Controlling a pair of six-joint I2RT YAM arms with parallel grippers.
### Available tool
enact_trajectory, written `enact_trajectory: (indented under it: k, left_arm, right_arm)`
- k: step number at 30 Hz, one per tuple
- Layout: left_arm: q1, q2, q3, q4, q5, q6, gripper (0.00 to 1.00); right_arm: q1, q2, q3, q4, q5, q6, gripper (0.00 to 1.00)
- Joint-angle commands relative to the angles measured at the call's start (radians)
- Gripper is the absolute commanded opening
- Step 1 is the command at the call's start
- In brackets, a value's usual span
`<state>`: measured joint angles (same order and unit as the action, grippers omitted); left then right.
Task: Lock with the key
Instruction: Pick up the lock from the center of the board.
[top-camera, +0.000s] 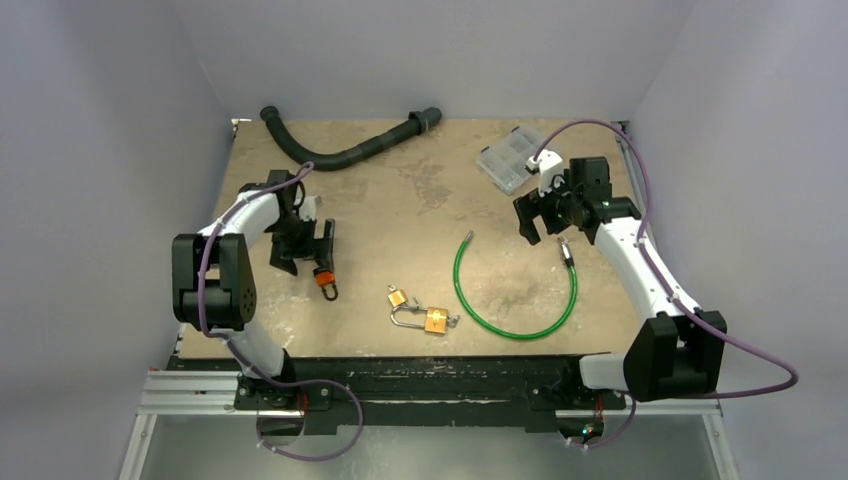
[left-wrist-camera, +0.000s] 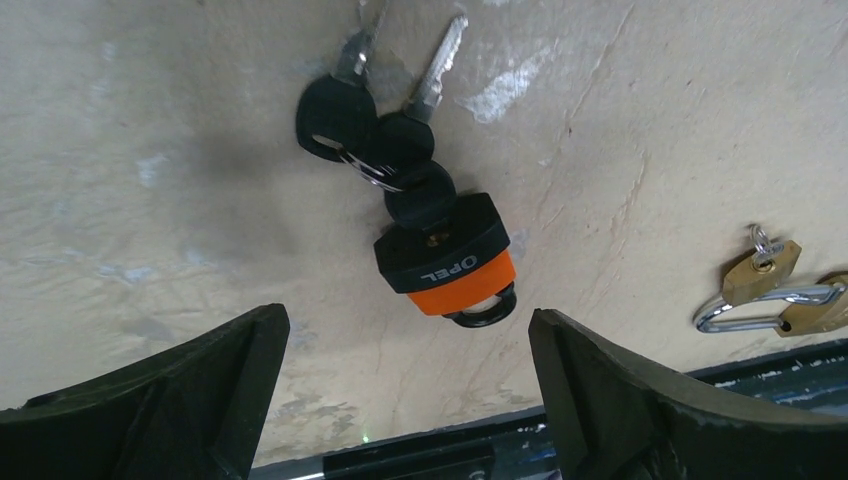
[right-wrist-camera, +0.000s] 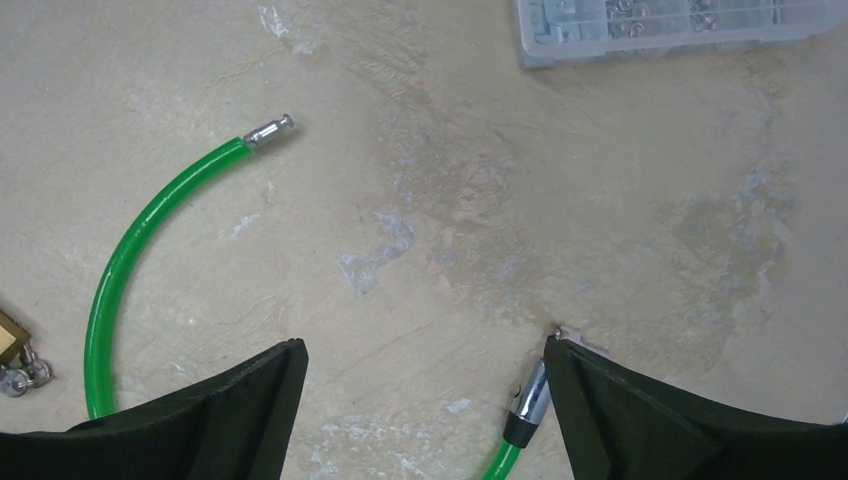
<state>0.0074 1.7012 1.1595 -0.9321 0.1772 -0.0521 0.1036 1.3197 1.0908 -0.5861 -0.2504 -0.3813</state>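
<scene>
Nearest my edge of the table (top-camera: 600, 335) lie two brass padlocks (top-camera: 436, 320), the smaller one just beyond the larger, and the bottom of a green cable (top-camera: 510, 335) bent in an open loop. Just left of those sits the orange padlock (left-wrist-camera: 447, 262): black body with white lettering, an orange band at the shackle end, and a short black shackle. I cannot tell whether it is latched. It lies flat on the table, and a black-headed key is in its keyhole. Two more keys (left-wrist-camera: 370, 130) on the same ring fan out past it. My left gripper (top-camera: 305, 262) hovers right over it, fingers (left-wrist-camera: 200, 400) spread wide and touching nothing. The padlock lies just ahead of the gap. Further right, my right gripper (top-camera: 545, 215) hangs above the cable's metal tip, fingers (right-wrist-camera: 650, 410) likewise spread and empty. Beyond it is a clear plastic box (top-camera: 510, 160), and a black hose (top-camera: 340, 155) lies along the far edge.
</scene>
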Motion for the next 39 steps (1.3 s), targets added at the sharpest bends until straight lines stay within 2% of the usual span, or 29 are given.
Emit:
enact_trajectory:
  k: [1,8,13,19,22,27,36,39]
  left_arm:
    - [0.000,-0.004,-0.056,0.039,0.076,-0.039,1.00]
    - [-0.046,0.055,-0.071,0.118,0.152,-0.046,1.00]
    - [-0.167,0.105,0.008,0.171,0.204,-0.047,1.00]
    - [-0.352,0.100,0.114,0.177,0.211,0.093,1.00]
    - [-0.365,0.069,0.127,0.161,0.179,0.143,1.00]
    - [-0.349,-0.066,0.073,0.145,0.103,0.373,1.00]
    - [-0.223,-0.177,-0.002,0.026,0.196,0.939,0.99]
    - [-0.169,-0.198,-0.043,0.045,0.243,1.110,0.97]
  right_arm:
    - [-0.002,-0.027,-0.021,0.036,0.022,-0.013,0.99]
    - [-0.003,-0.023,-0.025,0.039,0.028,-0.013,0.99]
    - [-0.003,-0.018,-0.023,0.040,0.026,-0.013,0.99]
    - [-0.003,-0.013,-0.014,0.051,0.025,-0.003,0.99]
    - [-0.003,-0.016,-0.010,0.050,0.025,0.000,0.99]
    - [-0.003,-0.028,-0.009,0.047,0.017,0.000,0.99]
    - [-0.003,-0.043,0.002,0.039,-0.040,0.012,0.99]
    - [-0.003,-0.051,0.013,0.034,-0.066,0.021,0.99]
